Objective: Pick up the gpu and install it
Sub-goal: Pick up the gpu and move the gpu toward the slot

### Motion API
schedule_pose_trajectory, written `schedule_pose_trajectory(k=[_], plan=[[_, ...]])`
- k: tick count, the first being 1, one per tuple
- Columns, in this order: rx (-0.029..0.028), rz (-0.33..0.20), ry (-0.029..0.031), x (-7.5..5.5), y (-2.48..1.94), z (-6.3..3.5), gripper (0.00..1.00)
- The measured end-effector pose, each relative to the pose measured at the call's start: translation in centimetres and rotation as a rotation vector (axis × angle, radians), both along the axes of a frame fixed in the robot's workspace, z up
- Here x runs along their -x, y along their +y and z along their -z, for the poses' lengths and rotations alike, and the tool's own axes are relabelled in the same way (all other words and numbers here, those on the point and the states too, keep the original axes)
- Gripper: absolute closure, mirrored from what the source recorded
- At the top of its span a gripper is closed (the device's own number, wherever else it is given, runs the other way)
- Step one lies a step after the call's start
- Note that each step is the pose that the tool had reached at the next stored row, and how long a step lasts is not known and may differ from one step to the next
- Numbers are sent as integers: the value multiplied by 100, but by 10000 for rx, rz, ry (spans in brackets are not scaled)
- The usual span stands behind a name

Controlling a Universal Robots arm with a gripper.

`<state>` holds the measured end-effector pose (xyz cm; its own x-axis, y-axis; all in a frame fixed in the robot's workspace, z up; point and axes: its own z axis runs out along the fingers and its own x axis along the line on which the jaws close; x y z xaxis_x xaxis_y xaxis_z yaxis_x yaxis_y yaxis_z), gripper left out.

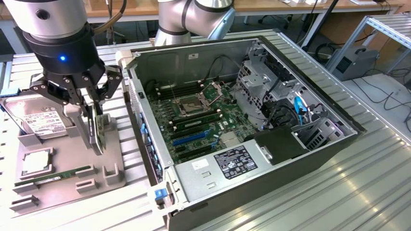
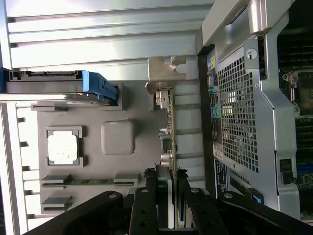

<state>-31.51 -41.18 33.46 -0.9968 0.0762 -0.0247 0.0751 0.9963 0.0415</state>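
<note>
Taking the grey parts tray [image 1: 67, 153] as my landmark and starting at its side farthest from the PC case, a hard drive [image 1: 40, 121] lies at the far corner. A processor [image 1: 35, 162] sits in its pocket nearer the camera. A memory stick [image 1: 57, 176] lies in a slot along the near edge.

At the tray's case-side edge hangs my gripper [image 1: 90, 120]. Its jaws are drawn in narrow and clamped on the two faces of the gpu [image 2: 171, 142]. The card stands on edge, with its pale bracket [image 2: 165, 73] at the end away from the fingers [image 2: 145, 208]. I cannot tell whether its lower edge is free of the tray's holder.

Just beside the tray, on the exterior view's right, the open PC case [image 1: 301, 149] lies on its side. Its motherboard [image 1: 205, 115] faces up, with a blue expansion slot [image 1: 189, 138] near the tray-side wall.

My worries from here:
- I hold the card at one end, so the long unsupported length could pivot in the pads if I accelerate hard.
- If the card sits in the holder, a skewed lift could jam it and drag the tray.
- The bracket could clip the case wall nearest the tray if I cross too low.
- A tilted card would miss the slot, and pressing then would load the board.
</note>
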Motion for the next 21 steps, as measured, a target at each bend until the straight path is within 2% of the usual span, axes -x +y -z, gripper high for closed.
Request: schedule_pose_trajectory(k=[21], plan=[[0, 0, 0, 0, 0, -69, 73]])
